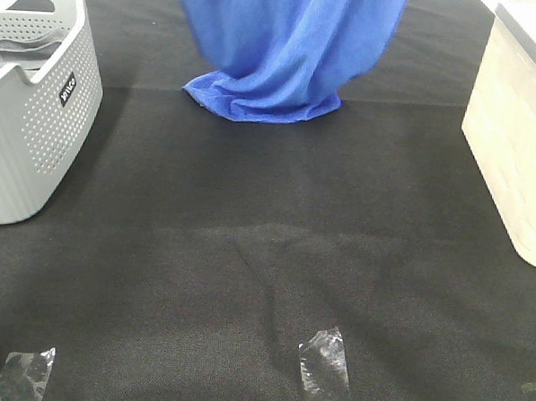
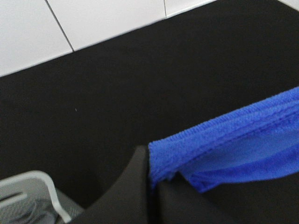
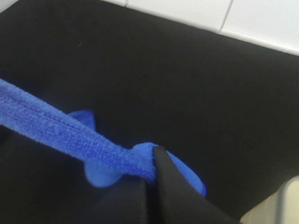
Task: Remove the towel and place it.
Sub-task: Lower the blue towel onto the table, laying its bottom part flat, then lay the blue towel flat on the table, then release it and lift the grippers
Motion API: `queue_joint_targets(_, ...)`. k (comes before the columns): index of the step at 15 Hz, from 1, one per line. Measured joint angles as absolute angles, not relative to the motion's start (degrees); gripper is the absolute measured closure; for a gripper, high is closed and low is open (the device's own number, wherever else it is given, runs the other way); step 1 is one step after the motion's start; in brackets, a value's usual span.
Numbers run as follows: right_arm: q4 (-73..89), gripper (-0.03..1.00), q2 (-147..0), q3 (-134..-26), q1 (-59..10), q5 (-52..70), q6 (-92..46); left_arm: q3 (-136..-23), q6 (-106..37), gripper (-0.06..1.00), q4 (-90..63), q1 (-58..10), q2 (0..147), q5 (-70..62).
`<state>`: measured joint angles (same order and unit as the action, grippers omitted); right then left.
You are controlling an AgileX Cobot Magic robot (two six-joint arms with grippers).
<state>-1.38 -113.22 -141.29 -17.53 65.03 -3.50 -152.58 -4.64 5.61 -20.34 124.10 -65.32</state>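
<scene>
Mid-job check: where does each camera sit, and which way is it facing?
Exterior high: mounted high, facing down on the black table, hanging towel, grey basket and beige box; no arm shows.
Left wrist: on the left arm, facing down past the left gripper, shut on the towel hem.
Right wrist: likewise, right gripper shut on the towel.
All share: towel, black table.

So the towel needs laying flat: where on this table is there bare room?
The widest bare stretch of the table lies in the middle, between the grey basket on the left and the pale box on the right, from the bunched foot of the towel to the near edge, where only tape scraps lie. Both sides are crowded.
</scene>
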Motion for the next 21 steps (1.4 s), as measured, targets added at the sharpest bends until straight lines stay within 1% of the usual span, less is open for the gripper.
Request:
queue_joint_targets(2, 1.5, 0.94, -112.8, -141.3, -17.5, 69.5, -3.7, -152.0, -4.1, 0.94, 4.5, -20.3, 123.0, -69.1)
queue_joint_targets(4, 2.9, 0.94, -112.4, -141.3, -17.5, 70.2, -3.8, -149.3, -4.4, 0.94, 2.6, -20.3, 121.2, -69.4)
queue_joint_targets(6, 4.5, 0.94, -110.8, -140.0, -17.5, 70.2, -3.7, -141.9, -4.6, 0.94, 1.3, -20.3, 116.8, -69.4)
queue_joint_targets(7, 5.5, 0.94, -108.7, -137.2, -17.5, 70.2, -3.7, -136.4, -4.6, 0.94, 0.7, -20.3, 113.6, -69.4)
queue_joint_targets(11, 8.1, 0.94, -98.5, -119.1, -17.9, 70.2, -3.8, -114.8, -4.1, 0.94, -1.2, -21.7, 98.6, -69.3)
queue_joint_targets(13, 9.4, 0.94, -93.7, -113.0, -18.1, 70.2, -4.0, -106.7, -2.5, 0.94, -1.7, -23.0, 92.9, -69.1)
queue_joint_targets(16, 10.7, 0.94, -87.8, -107.7, -18.1, 70.2, -4.2, -99.5, 0.3, 0.94, -2.9, -24.6, 86.0, -68.4)
queue_joint_targets(21, 12.9, 0.94, -76.8, -91.4, -18.2, 70.1, -3.4, -88.1, 1.8, 0.94, -9.3, -24.8, 78.3, -67.3)
